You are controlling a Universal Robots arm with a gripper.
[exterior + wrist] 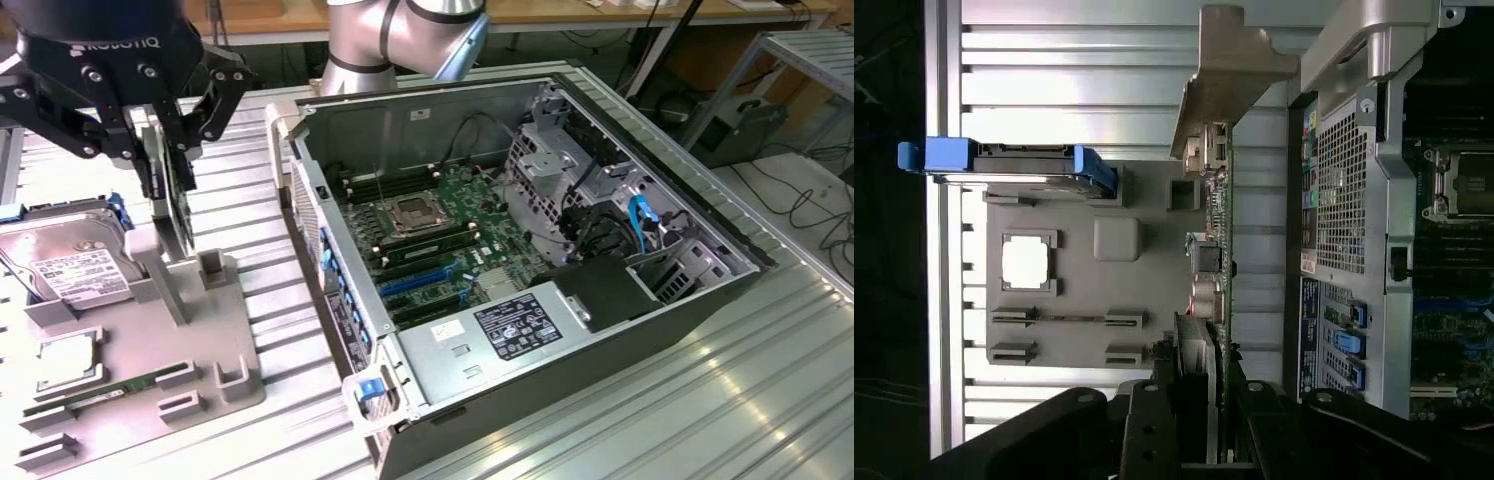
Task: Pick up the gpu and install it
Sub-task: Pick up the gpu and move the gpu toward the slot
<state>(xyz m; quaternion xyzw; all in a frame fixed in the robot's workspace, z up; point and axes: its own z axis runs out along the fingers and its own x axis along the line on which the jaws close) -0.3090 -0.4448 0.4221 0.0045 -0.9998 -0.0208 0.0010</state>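
Fingers (203, 125) of the black gripper (170, 185) are pressed against both flat faces of the gpu (171, 232), one on each side, so the hand is clamped on the card. The card stands upright on its edge above the grey tray (220, 340), along the tray edge that faces the computer case (694, 290). Whether its lower edge touches the tray I cannot tell. In the wrist view the gpu (1220, 260) is seen edge-on as a thin green board with small parts on it. Its cooler block sits between the tips of the gripper (1199, 388), and its silver bracket (1229, 70) is at the end away from the fingers. The tray lies near the table (747, 400) edge on the exterior view's left, just beside the case. On the tray, a hard drive (80, 265) with a white label and blue side rails rests near the far corner. A square processor chip (67, 360) sits closer to the near edge. A long narrow memory stick (114, 392) stands on its long edge in its slots beside the chip. The same three things show in the wrist view: hard drive (1004, 165), chip (1024, 262) and memory stick (1069, 318), all on the tray (1094, 290). The case lies on its side in the middle of the table with its side panel off. Inside it are the green motherboard (447, 235), blue card slots (414, 285) and a power supply (501, 330) with a dark label. The arm's silver base (400, 40) stands at the table's far edge behind the case.
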